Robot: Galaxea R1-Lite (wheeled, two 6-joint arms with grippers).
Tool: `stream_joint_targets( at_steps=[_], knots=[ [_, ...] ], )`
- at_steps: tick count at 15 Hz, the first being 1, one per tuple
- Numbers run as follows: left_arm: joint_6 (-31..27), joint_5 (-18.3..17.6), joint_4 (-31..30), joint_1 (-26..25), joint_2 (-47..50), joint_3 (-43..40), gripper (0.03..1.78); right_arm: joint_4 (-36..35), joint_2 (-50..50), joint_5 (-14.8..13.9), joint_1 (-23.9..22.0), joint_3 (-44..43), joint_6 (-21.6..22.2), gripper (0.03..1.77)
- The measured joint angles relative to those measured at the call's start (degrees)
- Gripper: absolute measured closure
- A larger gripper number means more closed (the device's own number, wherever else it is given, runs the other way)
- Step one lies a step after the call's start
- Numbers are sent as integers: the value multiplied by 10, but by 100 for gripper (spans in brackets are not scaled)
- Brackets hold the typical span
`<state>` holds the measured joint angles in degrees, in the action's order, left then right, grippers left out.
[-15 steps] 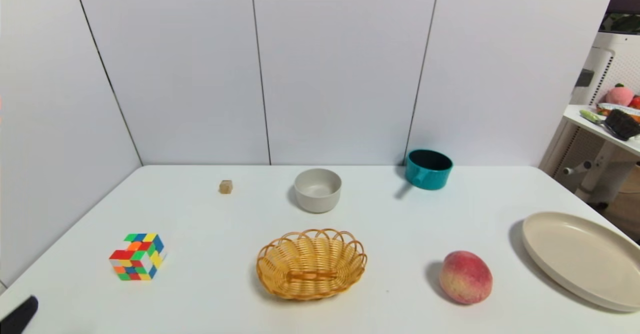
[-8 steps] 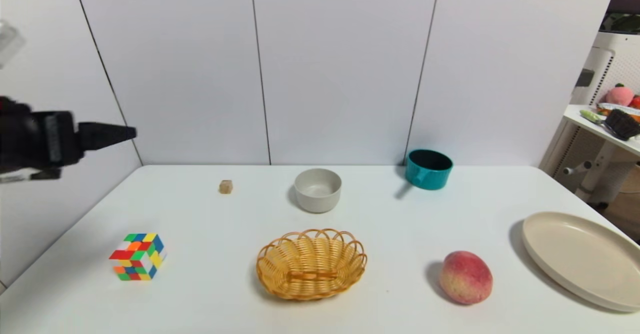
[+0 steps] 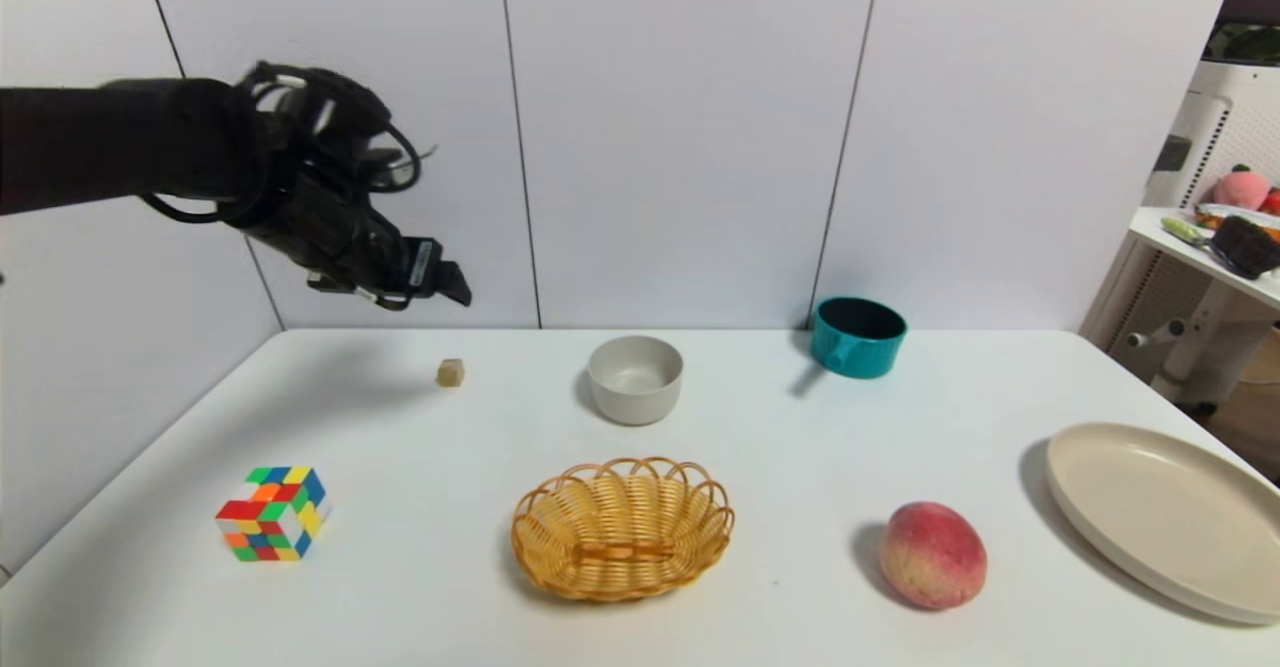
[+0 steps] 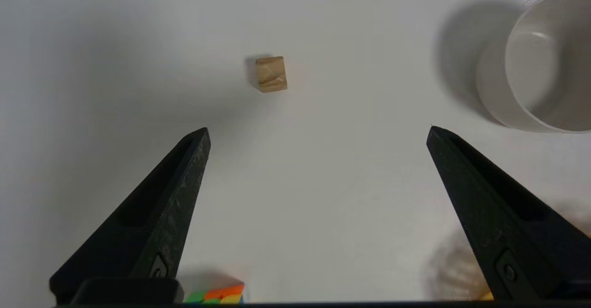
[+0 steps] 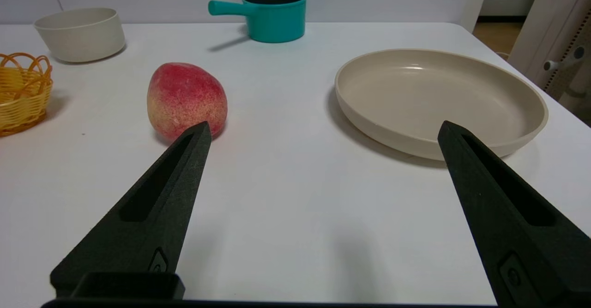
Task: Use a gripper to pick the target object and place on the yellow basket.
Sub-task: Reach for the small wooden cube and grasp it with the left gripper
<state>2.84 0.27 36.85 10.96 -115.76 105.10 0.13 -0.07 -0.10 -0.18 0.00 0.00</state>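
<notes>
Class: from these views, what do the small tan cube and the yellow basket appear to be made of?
Cube: likely unvarnished wood, with a matt tan face bearing faint grain-like lines. Basket: woven wicker or rattan, possibly a plastic imitation, with golden strands looped into a scalloped rim and a slight sheen.

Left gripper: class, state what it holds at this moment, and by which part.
Nothing. The left gripper hangs open above the tan cube, not touching it.
</notes>
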Motion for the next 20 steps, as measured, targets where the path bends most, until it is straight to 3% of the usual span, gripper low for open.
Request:
stream_joint_targets(
  at_steps=[8,18,20],
  knots=[
    [-8,25,5,-7,-170,69,12,0,0,0,0,0,0,10],
    [-7,37,-31,-20,-210,72,12,0,0,0,0,0,0,10],
    [-7,37,-31,-20,-211,72,45,0,0,0,0,0,0,10]
  ],
)
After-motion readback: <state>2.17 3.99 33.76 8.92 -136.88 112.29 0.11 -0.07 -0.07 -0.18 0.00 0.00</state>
